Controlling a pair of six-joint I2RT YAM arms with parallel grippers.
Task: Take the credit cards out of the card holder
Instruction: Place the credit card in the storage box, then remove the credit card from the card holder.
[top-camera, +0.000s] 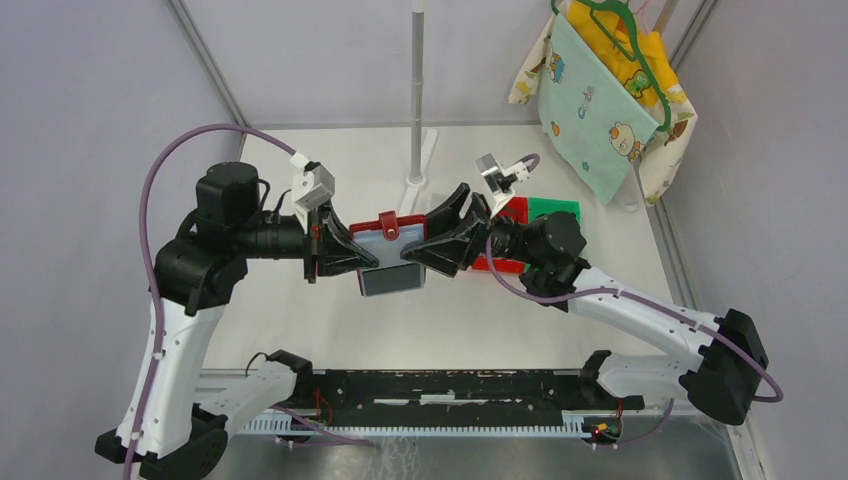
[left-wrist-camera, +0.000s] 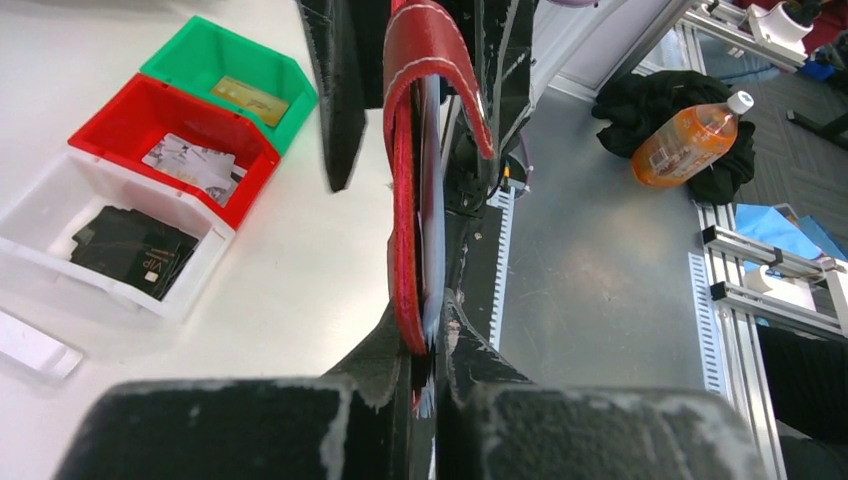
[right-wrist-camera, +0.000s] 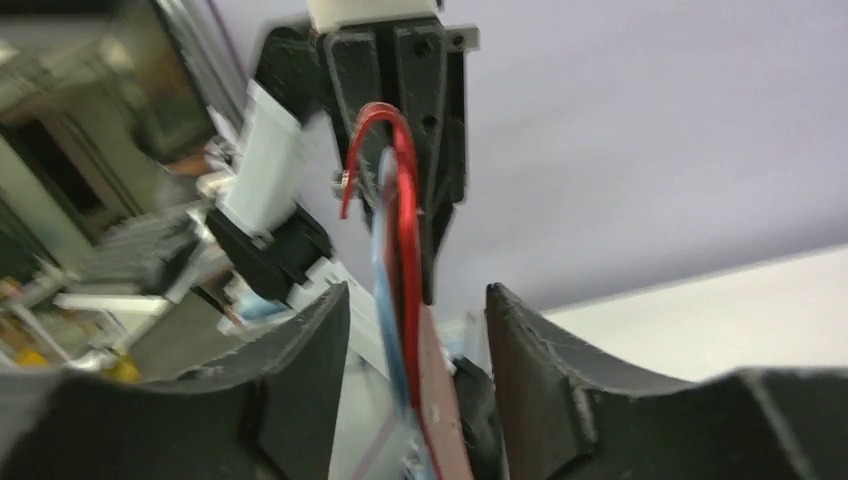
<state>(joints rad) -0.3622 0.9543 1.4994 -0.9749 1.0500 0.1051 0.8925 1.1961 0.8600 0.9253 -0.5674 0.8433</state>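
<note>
**Right gripper straddling the holder, card tucked in its sleeve**

Right gripper (right-wrist-camera: 415, 330) was spread wide, a jaw on either side of the card holder (top-camera: 380, 222)'s right edge, pinching nothing. Just left of it, a dark grey credit card (top-camera: 390, 279) sat inside the holder's clear sleeve. Left gripper (left-wrist-camera: 425, 350) was clenched on the holder's left edge, up off the bench (top-camera: 300, 310). Both arms reached inward, facing each other.

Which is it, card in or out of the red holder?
In. The dark grey card sits inside the clear sleeve of the card holder. The left tool clamps the holder.
</note>
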